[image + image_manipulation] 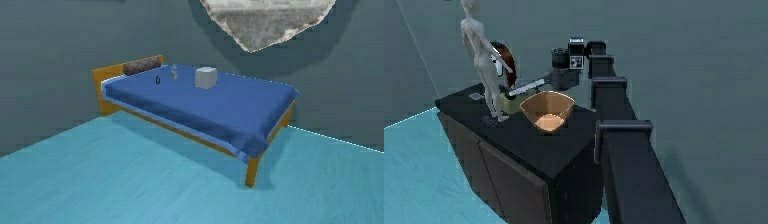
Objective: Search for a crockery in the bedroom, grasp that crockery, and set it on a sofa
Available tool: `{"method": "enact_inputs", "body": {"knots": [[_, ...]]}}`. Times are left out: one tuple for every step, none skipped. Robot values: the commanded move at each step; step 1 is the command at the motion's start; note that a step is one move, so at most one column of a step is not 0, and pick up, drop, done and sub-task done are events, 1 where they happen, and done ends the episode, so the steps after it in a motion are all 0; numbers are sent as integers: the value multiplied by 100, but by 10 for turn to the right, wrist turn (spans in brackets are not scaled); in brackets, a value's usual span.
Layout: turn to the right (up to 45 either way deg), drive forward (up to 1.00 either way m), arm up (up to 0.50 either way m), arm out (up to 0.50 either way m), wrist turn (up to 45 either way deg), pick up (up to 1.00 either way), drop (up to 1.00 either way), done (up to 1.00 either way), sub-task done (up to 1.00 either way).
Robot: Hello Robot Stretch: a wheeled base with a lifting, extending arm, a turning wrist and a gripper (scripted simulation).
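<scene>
**Q:** How is the arm posed?

**A:** In the arm side view, a dark square-section arm [629, 150] rises from the bottom edge, right of the middle, and reaches far out past the right end of a low black cabinet [494, 165]. Two small white squares with black marks [574, 46] stand at its far end. Left of them sits the dark two-finger gripper [526, 85], with its thin fingers pointing left over the cabinet top.

**Q:** Is the gripper carrying anything?

**A:** That cannot be told. Things stand on the cabinet right at the fingers, so nothing shows hanging clear of the surface.

**Q:** What does the crockery look like, and where is it?

**A:** It is a wide-mouthed tan-orange bowl [547, 110] with a pale rim and a brighter orange inside. It stands upright on the cabinet top near the right end, just left of the arm. Farther left is a slim white statue of a standing figure [481, 60]. A round reddish-brown object [503, 57] sits behind the statue, and a flat yellow-green item [512, 98] lies at its foot.

**Q:** And the forward view?

**A:** A wooden-framed bed with a blue cover [220, 105] stands on a teal floor [100, 175] against a dark grey-blue wall. A small grey box [206, 77] rests on the cover, right of a dark pillow [143, 68].
</scene>
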Motion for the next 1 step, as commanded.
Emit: {"method": "enact_inputs", "body": {"knots": [[0,0,0,0,180,0,0,0,0]]}}
